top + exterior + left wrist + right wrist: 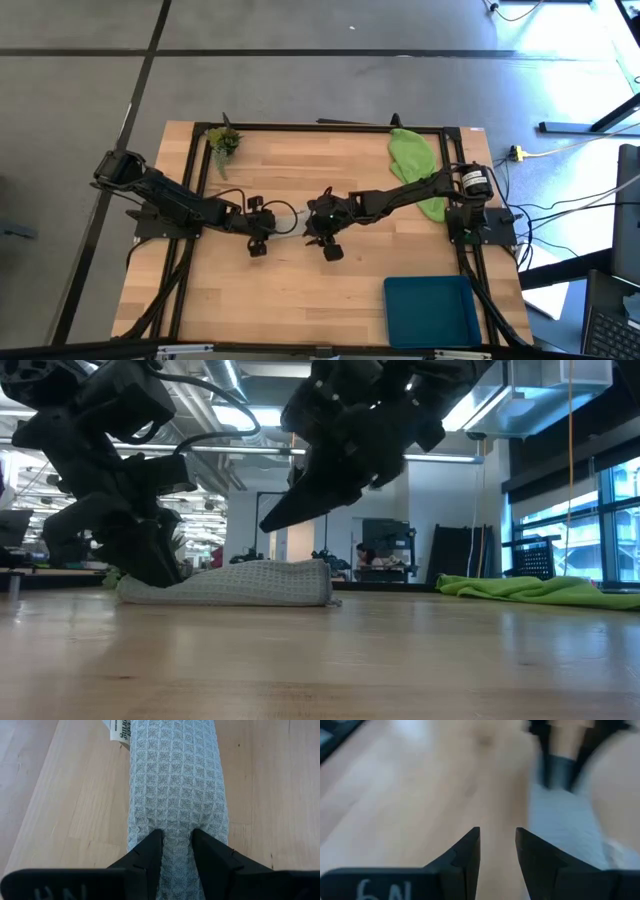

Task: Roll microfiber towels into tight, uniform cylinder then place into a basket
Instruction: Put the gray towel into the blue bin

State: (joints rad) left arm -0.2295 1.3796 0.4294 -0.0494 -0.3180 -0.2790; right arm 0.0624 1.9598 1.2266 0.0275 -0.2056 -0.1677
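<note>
Pinching one end of grey waffle towel [175,795] with left jaws [176,840], roll formed mid-surface. Right jaws [497,840] part-open, empty, raised beside other end. Green towel [415,165] unrolled, far right. Teal basket [432,310] empty, near edge. Roughly halfway on first towel.

- A leafy green plant sprig [224,141] lies on the wooden table [300,290], at its far left corner.
- A yellow plug [517,153] and pale cable rest on the grey floor [300,60] beyond the table's right edge.
</note>
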